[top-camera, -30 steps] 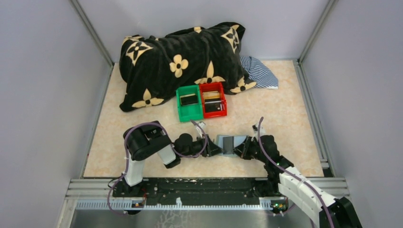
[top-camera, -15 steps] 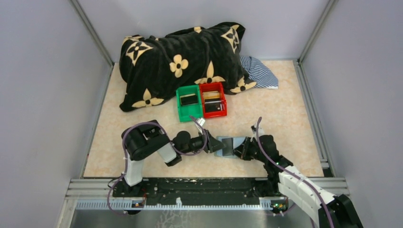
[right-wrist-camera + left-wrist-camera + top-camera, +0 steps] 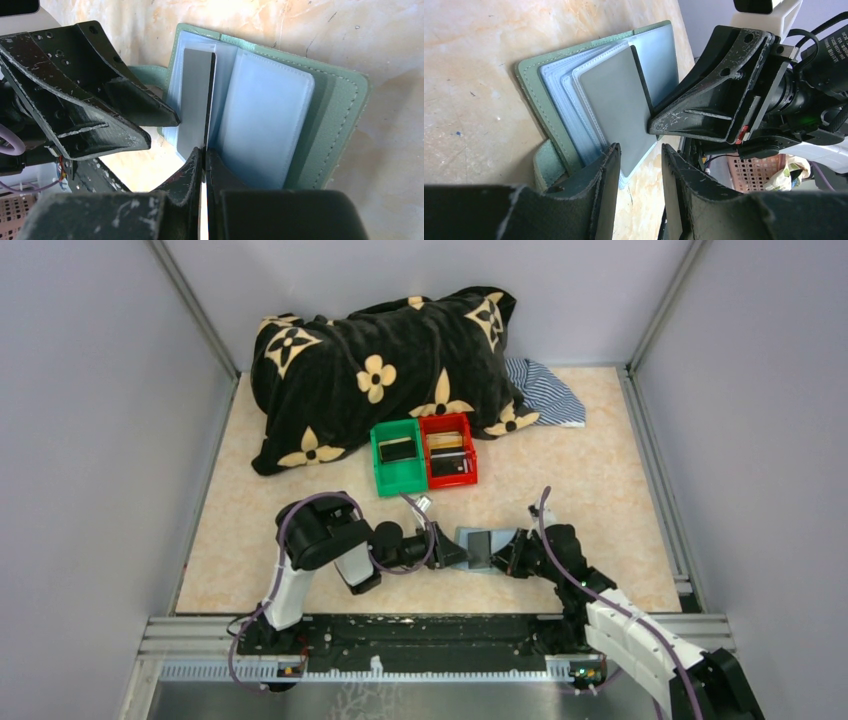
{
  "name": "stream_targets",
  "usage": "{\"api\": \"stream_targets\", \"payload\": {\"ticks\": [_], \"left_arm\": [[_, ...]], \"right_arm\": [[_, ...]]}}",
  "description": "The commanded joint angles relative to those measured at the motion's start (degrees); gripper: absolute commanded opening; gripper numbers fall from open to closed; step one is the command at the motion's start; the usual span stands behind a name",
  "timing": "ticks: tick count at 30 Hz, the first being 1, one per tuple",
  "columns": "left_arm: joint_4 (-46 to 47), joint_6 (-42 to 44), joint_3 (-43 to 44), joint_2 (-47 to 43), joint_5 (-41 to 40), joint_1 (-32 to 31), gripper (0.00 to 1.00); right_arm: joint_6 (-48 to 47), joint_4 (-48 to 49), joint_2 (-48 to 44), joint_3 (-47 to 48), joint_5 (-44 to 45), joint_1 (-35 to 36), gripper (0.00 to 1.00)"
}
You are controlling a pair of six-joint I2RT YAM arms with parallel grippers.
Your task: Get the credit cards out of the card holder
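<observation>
The card holder (image 3: 476, 546) lies open on the table between both grippers, with its grey-green cover (image 3: 343, 112) and blue-grey slot pockets (image 3: 569, 107) facing up. A dark grey credit card (image 3: 195, 102) sticks partway out of a pocket. My right gripper (image 3: 204, 152) is shut on that card's (image 3: 616, 102) end. My left gripper (image 3: 640, 150) stands open at the holder's other edge. One of its fingers (image 3: 606, 165) lies over the pockets' corner, and a corner of the card and its pocket shows between the jaws, with table beside it. More credit cards lie in the red bin (image 3: 449, 473) and one dark card (image 3: 397, 449) in the green bin.
The green bin (image 3: 384, 462) and red bin stand side by side just beyond the holder. A black pillow with tan flowers (image 3: 380, 360) fills the back of the table, with a striped cloth (image 3: 548, 392) to its right. Grey walls close in on both sides.
The left arm's elbow has shifted to the right. Its gripper stays at the holder's left edge. The right gripper keeps its hold on the card.
</observation>
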Motion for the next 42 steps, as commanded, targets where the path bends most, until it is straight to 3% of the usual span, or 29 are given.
{"api": "stream_targets", "payload": {"ticks": [1,6,27,42], "left_arm": [[0.6,-0.5,-0.2,2.4,-0.3,0.5,0.43],[0.3,-1.2,0.2,3.0,-0.2,0.6,0.43],[-1.6,-2.5,0.6,3.8,0.8,1.2,0.42],[-1.6,-2.8,1.0,4.2,1.3,1.2,0.42]], "right_arm": [[-0.8,1.3,0.1,2.0,0.1,-0.1,0.0],[-0.5,-0.2,-1.6,2.2,1.5,-0.1,0.14],[4.1,1.5,-6.2,1.5,-1.2,-0.9,0.18],[5.9,2.2,-7.6,2.5,-3.0,-1.1,0.16]]}}
